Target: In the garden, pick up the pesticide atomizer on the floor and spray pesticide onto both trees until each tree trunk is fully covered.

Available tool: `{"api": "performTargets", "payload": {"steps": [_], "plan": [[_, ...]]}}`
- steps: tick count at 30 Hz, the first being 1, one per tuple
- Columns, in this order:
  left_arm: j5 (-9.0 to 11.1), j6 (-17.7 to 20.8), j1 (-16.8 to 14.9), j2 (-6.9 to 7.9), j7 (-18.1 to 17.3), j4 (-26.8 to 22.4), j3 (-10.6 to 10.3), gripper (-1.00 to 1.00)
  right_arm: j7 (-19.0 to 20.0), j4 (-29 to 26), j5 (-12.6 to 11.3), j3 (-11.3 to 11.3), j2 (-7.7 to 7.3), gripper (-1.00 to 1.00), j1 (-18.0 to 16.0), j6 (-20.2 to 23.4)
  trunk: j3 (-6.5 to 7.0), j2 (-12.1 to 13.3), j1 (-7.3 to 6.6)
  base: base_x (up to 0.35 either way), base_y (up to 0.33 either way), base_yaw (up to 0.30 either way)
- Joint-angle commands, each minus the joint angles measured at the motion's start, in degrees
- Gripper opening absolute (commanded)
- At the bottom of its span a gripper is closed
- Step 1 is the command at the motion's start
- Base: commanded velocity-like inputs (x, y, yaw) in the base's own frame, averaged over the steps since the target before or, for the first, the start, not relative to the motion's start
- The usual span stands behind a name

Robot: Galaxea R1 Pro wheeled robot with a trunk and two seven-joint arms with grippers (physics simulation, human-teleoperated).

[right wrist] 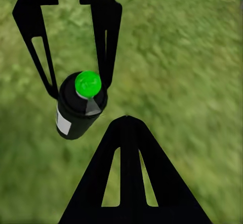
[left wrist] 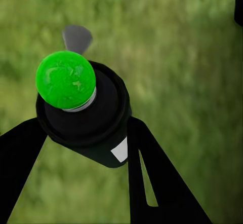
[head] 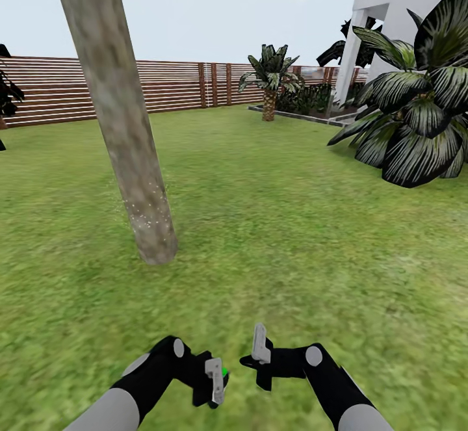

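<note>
The pesticide atomizer (left wrist: 83, 117) is already off the lawn, pinched in your left pincer (right wrist: 76, 89), low in front of the tree trunk (head: 117, 119). Speckles mark the trunk's base, so coverage looks partial. Your right pincer is empty.

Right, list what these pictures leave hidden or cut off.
- Tree trunk: head view's top edge cuts off its top.
- Pesticide atomizer: left wrist view blocks its lower body; the left gripper clamps it.
- Right gripper: head view, opening unreadable edge-on; right wrist view shows both fingers, closed together.
</note>
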Motion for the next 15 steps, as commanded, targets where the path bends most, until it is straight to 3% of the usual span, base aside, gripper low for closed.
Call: {"api": "performTargets", "payload": {"steps": [1,9,15], "plan": [[-0.16,0.24,-0.02,-0.06,-0.21,-0.21,0.01,-1.00,0.28,-0.04,0.38,-0.34,0.08,-1.00,-0.03,-0.21,-0.05,-0.02,-0.01,0.000,0.000,0.000],[1.76,0.24,-0.02,-0.20,-0.18,-0.71,0.13,-1.00,0.28,-0.03,0.38,-0.34,0.08,-1.00,-0.03,-0.22,-0.05,-0.02,-0.01,0.000,0.000,0.000],[1.96,0.24,-0.02,-0.64,1.61,-0.75,0.19,-1.00,0.28,-0.03,0.38,-0.34,0.08,-1.00,-0.03,-0.21,-0.05,-0.02,-0.01,0.000,0.000,0.000]]}}
